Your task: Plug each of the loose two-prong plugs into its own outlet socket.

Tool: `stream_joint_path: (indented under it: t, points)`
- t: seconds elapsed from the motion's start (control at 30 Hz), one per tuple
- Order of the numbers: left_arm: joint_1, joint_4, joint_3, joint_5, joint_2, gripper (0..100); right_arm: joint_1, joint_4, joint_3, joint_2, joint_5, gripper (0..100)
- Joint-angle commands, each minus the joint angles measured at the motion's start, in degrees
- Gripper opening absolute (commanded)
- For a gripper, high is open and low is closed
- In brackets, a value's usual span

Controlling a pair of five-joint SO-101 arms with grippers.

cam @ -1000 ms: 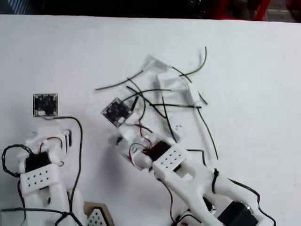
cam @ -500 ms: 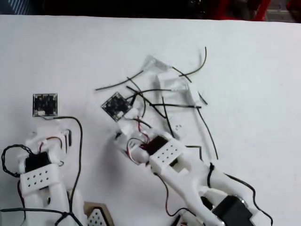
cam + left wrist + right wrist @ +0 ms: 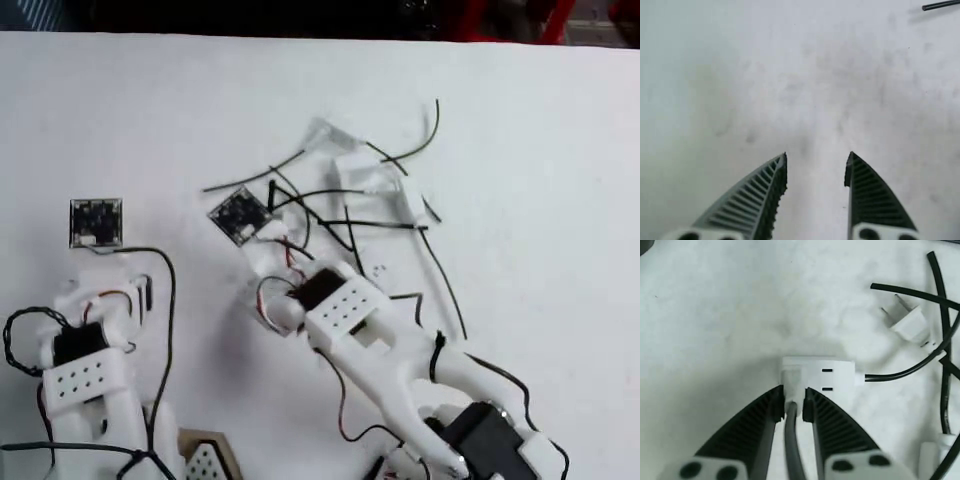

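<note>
Between the right arm's fingers [image 3: 771, 412] there's a dark cord [image 3: 791, 432], pinched tight, with barely any gap on either side of it. Right at the fingertips the cord ends in a pale plug head [image 3: 792, 377] that's butted up against the white socket block [image 3: 830, 367]. I honestly can't tell if the prongs are seated or just touching the edge. The block sits flat on the tabletop [image 3: 705, 315] just past the tips, with two little dark slots showing on its top face. A black cable [image 3: 895, 371] comes out of one end of it.

Further out from the fingers, beyond the block and not touching it, a loose two-prong plug [image 3: 907, 322] lies flat with both prongs bare. A black cable runs just beside it, and more cables pile up on that side.

From the high view, the right arm [image 3: 350, 320] has its fingers down at the near edge of the cable tangle [image 3: 340, 210]. A small square black tag [image 3: 240, 215] lies just ahead of them.

The left arm's fingers [image 3: 771, 185] are spread wide with nothing in them, over bare tabletop well apart from the plugs. A second square tag [image 3: 97, 222] sits just ahead of the left arm [image 3: 85, 365].
</note>
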Motion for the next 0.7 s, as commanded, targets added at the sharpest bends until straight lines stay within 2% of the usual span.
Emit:
stream_joint_path:
  t: [0.0,0.23,0.43,0.67]
  points:
    - [-0.5,-1.1,-0.3,-0.5,-1.3,20,-0.2,3.6,-4.7,1.9,-0.1,1.7]
    - [-0.5,-1.1,-0.3,-0.6,-1.3,20,-0.2,3.8,-7.8,10.2,0.1,1.7]
    - [-0.5,-1.1,-0.3,-0.6,-1.3,20,-0.2,9.0,-11.7,12.0,2.5,1.6]
    - [-0.5,-1.1,-0.3,-0.6,-1.3,20,-0.3,8.4,-12.2,14.8,2.7,1.6]
